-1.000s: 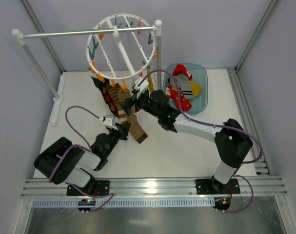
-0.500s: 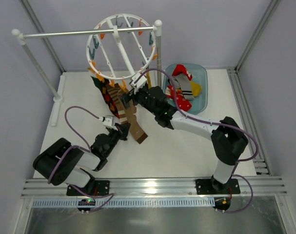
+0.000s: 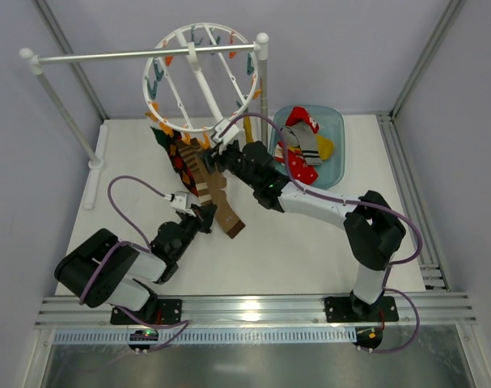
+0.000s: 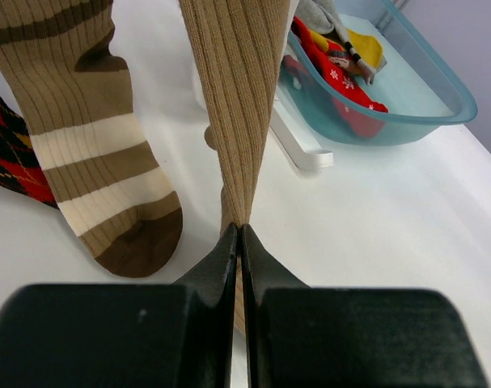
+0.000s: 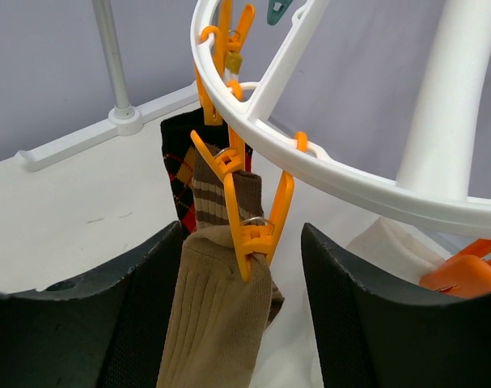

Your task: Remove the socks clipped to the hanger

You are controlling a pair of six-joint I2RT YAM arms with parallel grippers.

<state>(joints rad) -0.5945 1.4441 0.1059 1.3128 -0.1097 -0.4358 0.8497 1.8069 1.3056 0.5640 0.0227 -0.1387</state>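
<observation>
- Reaching further in over the last second, the right gripper (image 3: 215, 153) now sits just under the near rim of the large white wheel-shaped plastic hanger (image 3: 150, 95). Before, it hung a little back from that rim.
- Its jaws have narrowed from their earlier wide spread but are still apart. In the right wrist view they stand on either side of a small orange plastic clip (image 5: 257, 218) that dangles from the hanger's rim, and a gap shows beside the clip.
- That clip bites the top of a tan ribbed fabric sock (image 5: 217, 323), which hangs from the hanger down toward the white table (image 3: 310, 250).
- The left gripper (image 4: 239, 234) has not shifted below the hanger. Its jaws are pressed together, pinching the lower part of the same sock.
- This looks like the release step: the right jaws close in on the clip while the left holds the sock ready to pull clear. The sock is not yet free.
- A brown-and-tan striped sock (image 4: 99, 145) and a dark argyle sock (image 5: 176, 174) remain clipped to the hanger beside it, so more removals are left.
</observation>
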